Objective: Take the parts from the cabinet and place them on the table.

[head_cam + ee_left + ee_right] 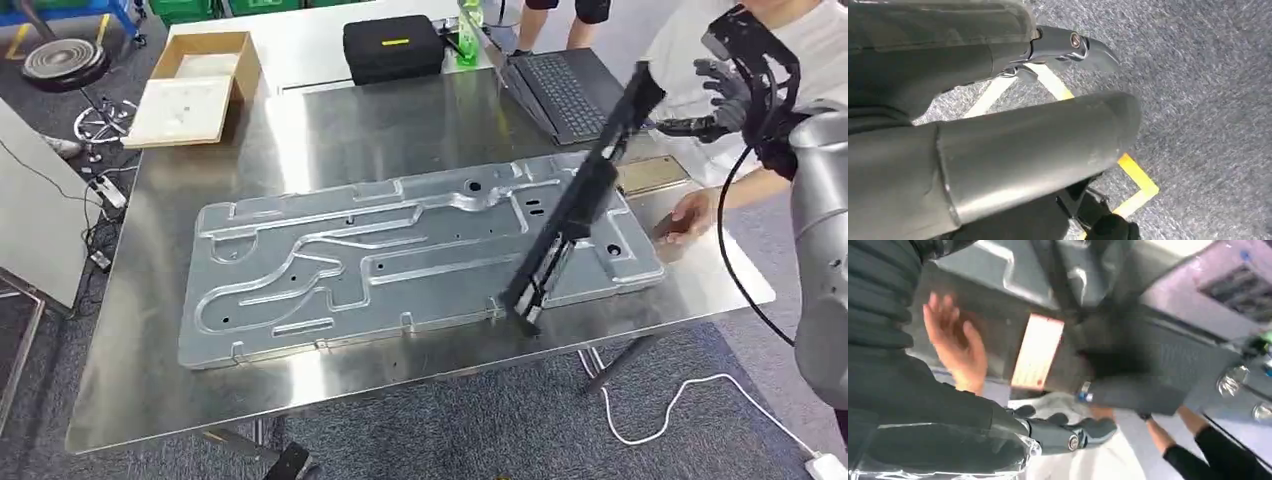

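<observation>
Holding nothing, right robot hand (728, 95) fingers spread | black part (580, 205) tilted on table (420, 375)

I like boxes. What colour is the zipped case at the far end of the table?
Black case with a yellow stripe, clearest in head view.

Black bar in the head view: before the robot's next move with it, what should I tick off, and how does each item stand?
1. Black bar resting on the metal plate: not ok yet. It is still tilted, with its lower end on the plate.
2. Right hand gripping the bar: not ok. Its fingers look spread beside the bar's upper end.
3. Person's hand away from the bar: not ok. It rests on the table beside the plate's end.
4. Left hand free: ok. It holds nothing and hangs over the floor.
</observation>
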`<action>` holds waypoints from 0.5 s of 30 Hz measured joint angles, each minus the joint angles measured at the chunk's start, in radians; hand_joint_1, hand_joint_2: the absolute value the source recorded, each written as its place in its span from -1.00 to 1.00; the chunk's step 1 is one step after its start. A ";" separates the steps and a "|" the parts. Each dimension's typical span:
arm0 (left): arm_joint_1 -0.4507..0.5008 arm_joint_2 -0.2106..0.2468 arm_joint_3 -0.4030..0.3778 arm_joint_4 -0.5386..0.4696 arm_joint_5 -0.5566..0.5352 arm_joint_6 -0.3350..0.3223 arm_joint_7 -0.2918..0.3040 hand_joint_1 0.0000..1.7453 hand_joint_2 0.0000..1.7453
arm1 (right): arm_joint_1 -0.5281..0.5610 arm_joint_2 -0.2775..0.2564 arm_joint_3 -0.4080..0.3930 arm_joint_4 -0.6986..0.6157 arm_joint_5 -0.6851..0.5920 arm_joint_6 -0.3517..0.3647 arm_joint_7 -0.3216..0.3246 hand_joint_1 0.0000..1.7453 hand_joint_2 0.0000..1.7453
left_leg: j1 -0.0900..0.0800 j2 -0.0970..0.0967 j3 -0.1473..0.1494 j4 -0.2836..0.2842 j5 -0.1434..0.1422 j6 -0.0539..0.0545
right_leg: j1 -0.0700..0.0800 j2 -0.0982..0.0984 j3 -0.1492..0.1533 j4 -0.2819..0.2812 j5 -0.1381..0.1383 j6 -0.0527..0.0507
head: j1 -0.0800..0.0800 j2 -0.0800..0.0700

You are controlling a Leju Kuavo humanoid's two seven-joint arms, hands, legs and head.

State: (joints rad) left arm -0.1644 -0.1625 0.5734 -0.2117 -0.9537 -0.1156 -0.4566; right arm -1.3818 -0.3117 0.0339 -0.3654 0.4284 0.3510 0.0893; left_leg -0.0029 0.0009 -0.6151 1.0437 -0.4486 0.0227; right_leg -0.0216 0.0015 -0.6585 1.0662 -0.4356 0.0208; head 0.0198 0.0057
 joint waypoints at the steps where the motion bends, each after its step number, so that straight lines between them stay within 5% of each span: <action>1: 0.000 0.000 0.000 0.000 0.000 0.000 0.000 -1.00 -1.00 | -0.004 0.000 0.002 0.001 0.000 -0.001 0.002 -1.00 1.00 | 0.000 0.000 0.000 0.003 -0.005 -0.006 | -0.003 -0.001 0.002 -0.004 0.004 -0.009 | 0.001 0.000; 3: 0.000 -0.001 0.000 0.000 0.000 0.000 -0.002 -1.00 -1.00 | -0.014 0.005 0.004 0.001 0.000 -0.003 0.002 -1.00 1.00 | 0.004 -0.001 -0.026 0.065 -0.051 -0.014 | -0.004 -0.002 0.004 -0.006 0.003 -0.022 | 0.000 0.000; 4: 0.000 -0.002 0.000 0.000 0.000 0.000 -0.002 -1.00 -1.00 | -0.018 0.006 0.004 0.001 0.000 -0.004 0.002 -1.00 -1.00 | 0.005 -0.001 -0.061 0.144 -0.093 -0.017 | -0.001 -0.002 0.004 -0.006 0.003 -0.024 | 0.000 0.000; 5: 0.001 -0.002 0.001 0.000 0.000 0.000 -0.002 -1.00 -1.00 | -0.019 0.007 0.004 0.001 0.000 -0.005 0.002 -1.00 -1.00 | 0.006 0.000 -0.095 0.217 -0.124 -0.018 | 0.001 -0.002 0.005 -0.006 0.003 -0.026 | 0.000 0.000; 6: 0.003 -0.002 0.001 0.000 0.000 0.000 -0.002 -1.00 -1.00 | -0.020 0.008 0.004 0.003 0.000 -0.006 0.003 -1.00 1.00 | 0.006 0.000 -0.130 0.288 -0.146 -0.017 | 0.004 -0.002 0.005 -0.006 0.002 -0.027 | 0.000 0.000; 8: 0.005 -0.002 0.001 0.000 -0.002 0.000 -0.002 -1.00 -1.00 | -0.020 0.011 0.005 0.008 0.008 -0.015 0.010 -1.00 1.00 | 0.005 -0.001 -0.134 0.290 -0.119 -0.011 | 0.009 0.001 0.006 -0.006 0.002 -0.028 | 0.000 0.000; 11: 0.004 -0.002 0.002 0.000 -0.001 0.000 -0.002 -1.00 -1.00 | -0.028 0.019 0.011 0.008 0.010 -0.050 0.014 -1.00 1.00 | -0.005 -0.002 -0.019 0.052 0.007 0.014 | 0.011 0.004 0.013 -0.006 0.001 -0.028 | 0.000 0.000; 12: 0.003 -0.002 0.002 0.000 -0.001 0.000 -0.002 -1.00 1.00 | -0.033 0.022 0.012 0.009 0.011 -0.064 0.014 -1.00 -1.00 | -0.011 -0.001 -0.001 0.017 -0.002 0.021 | 0.014 0.004 0.011 -0.005 0.000 -0.025 | 0.001 0.000; 15: 0.005 -0.003 0.002 0.000 -0.001 0.000 -0.002 -1.00 1.00 | -0.037 0.027 0.014 0.012 0.023 -0.100 0.026 -1.00 -1.00 | -0.014 -0.002 0.003 0.000 0.000 0.021 | 0.007 0.004 0.010 -0.014 0.008 -0.010 | 0.000 0.000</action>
State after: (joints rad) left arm -0.1597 -0.1656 0.5749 -0.2117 -0.9545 -0.1152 -0.4589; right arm -1.4191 -0.2846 0.0477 -0.3532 0.4513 0.2507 0.1152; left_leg -0.0174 -0.0010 -0.6124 1.0438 -0.4486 0.0433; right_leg -0.0146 0.0057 -0.6489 1.0520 -0.4272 0.0103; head 0.0199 0.0057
